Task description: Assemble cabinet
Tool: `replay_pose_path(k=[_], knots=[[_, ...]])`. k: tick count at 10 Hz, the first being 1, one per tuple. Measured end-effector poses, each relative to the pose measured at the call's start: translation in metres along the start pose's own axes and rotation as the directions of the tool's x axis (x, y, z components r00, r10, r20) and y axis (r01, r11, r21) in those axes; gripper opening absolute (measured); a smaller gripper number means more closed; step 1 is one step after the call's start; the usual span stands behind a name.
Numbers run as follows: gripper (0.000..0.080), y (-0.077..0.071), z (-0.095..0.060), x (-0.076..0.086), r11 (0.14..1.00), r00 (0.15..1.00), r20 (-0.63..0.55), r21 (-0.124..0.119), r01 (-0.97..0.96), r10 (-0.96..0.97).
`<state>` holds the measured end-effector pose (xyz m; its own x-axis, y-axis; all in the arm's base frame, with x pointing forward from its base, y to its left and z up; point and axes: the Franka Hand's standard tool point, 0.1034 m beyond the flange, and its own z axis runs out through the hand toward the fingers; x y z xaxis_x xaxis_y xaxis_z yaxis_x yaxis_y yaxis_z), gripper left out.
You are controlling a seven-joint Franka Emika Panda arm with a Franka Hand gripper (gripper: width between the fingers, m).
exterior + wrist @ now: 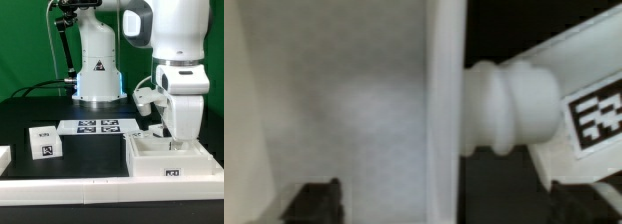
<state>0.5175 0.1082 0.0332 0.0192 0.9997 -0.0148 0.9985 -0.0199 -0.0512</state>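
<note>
We are viewing the pincer lowered at the back of the large white box frame, at the exterior view's right. In the wrist view its two dark fingertips are standing apart, one on each side of a thin upright white wall, with clear space showing between each fingertip and that wall. The pincer is therefore spread and is clamping nothing.

On one side of the wall, a broad pale panel is filling the wrist view. On the other side, a rounded ribbed white piece is touching the wall, and a white bar carrying a black-and-white marker is extending from it at a slant. We cannot tell which part this bar belongs to.

The pincer is pointing almost vertically down at the frame. The frame is resting on the dark bench, near its front edge, with a marker on its front face.

A small white drawer box is sitting well apart from the frame, towards the exterior view's left, with one marker on top and another on its front face. The marker board is lying flat between the two, further back. Behind it, the white pedestal with a triangle sign is standing upright.
</note>
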Motion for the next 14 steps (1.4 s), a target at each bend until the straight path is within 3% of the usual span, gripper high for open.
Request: replay_pose_path(k=[1, 2, 5, 10, 11, 14], knots=[[0.0748, -0.003, -0.009, 0.000, 1.000, 1.000, 0.003, -0.008, 0.003, -0.003], [0.0784, -0.009, -0.019, 0.000, 1.000, 1.000, 0.010, -0.012, 0.009, -0.009], [0.0797, -0.041, -0.035, 0.010, 0.999, 0.999, 0.010, -0.034, 0.035, -0.035], [0.0796, -0.043, -0.032, 0.009, 0.997, 0.998, 0.007, -0.032, 0.069, -0.069], [0.0796, -0.048, -0.031, 0.009, 0.989, 0.990, 0.005, -0.037, 0.143, -0.143], [0.0796, -0.067, -0.024, 0.008, 0.936, 0.936, 0.003, -0.012, 0.351, -0.351]])
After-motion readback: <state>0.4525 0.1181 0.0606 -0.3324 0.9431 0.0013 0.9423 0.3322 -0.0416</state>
